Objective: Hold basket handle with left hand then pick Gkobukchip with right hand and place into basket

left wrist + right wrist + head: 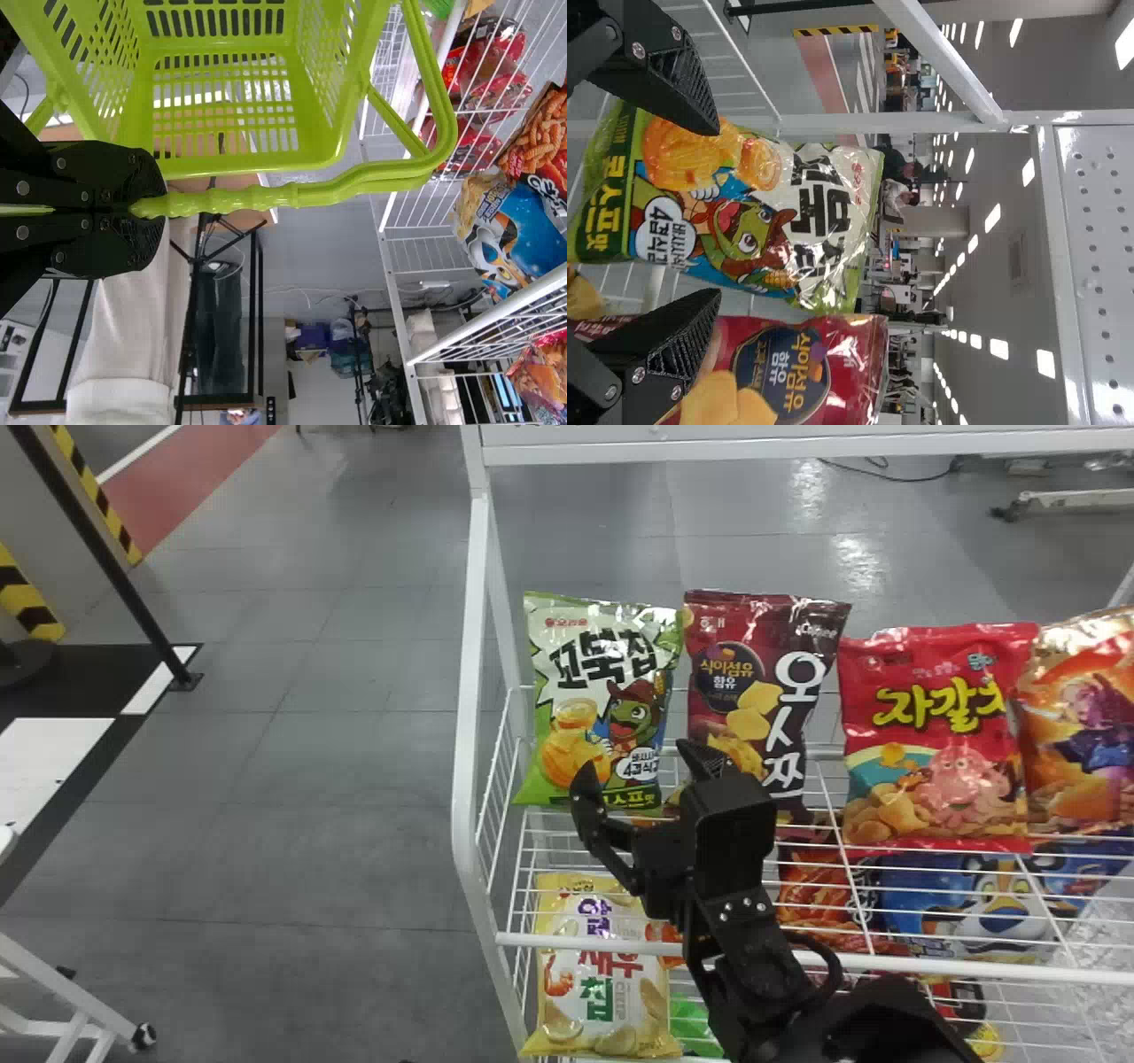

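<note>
Grey floor [372,779] spreads behind the white wire rack [467,691]. My black right gripper [636,755] is spread wide before the green-and-white foil Gkobukchip bag [607,673], upright at the rack's left end; from here I can't quite judge the gap. Its right finger lines up near the maroon foil bag [753,646] beside it, so closing off-centre could snag both. A shallow pinch might slip on slick foil. My black left gripper [164,211] pinches the lime-green plastic handle [332,190]; a bump could swing the slotted lime-green basket [257,166].
</note>
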Available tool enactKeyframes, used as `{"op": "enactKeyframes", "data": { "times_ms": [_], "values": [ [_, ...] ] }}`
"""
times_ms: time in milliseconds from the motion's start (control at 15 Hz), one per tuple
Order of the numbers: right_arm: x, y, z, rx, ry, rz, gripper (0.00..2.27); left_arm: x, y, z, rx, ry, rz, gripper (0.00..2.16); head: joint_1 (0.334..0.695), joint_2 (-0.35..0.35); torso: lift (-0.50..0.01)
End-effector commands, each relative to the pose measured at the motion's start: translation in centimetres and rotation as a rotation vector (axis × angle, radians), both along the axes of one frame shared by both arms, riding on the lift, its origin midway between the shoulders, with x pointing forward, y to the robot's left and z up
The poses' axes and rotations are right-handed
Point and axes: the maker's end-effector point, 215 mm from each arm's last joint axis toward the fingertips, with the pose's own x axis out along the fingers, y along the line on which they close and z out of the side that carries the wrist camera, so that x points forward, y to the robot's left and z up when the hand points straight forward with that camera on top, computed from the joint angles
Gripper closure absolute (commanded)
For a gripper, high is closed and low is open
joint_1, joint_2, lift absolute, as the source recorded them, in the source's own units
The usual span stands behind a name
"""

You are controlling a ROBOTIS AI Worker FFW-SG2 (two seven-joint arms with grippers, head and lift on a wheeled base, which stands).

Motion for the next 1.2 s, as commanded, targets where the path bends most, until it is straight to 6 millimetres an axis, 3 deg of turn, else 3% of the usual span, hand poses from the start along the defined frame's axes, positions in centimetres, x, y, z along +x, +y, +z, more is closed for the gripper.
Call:
{"op": "enactKeyframes", "data": {
  "times_ms": [0,800,1133],
  "values": [
    [1.7,0.8,0.0,-0.025,-0.009,-0.004,0.19,-0.1,0.2,-0.2,0.006,0.004,0.000,1.71,0.695,0.133,-0.032],
    [6.2,0.4,-0.3,-0.079,-0.015,-0.022,0.19,0.2,0.4,-0.6,-0.016,0.026,0.005,1.71,0.695,0.143,-0.032],
    [7.1,1.1,0.2,-0.021,0.015,0.011,0.20,1.0,0.4,-0.7,-0.027,0.026,0.008,1.71,0.695,0.142,-0.032]
  ]
}}
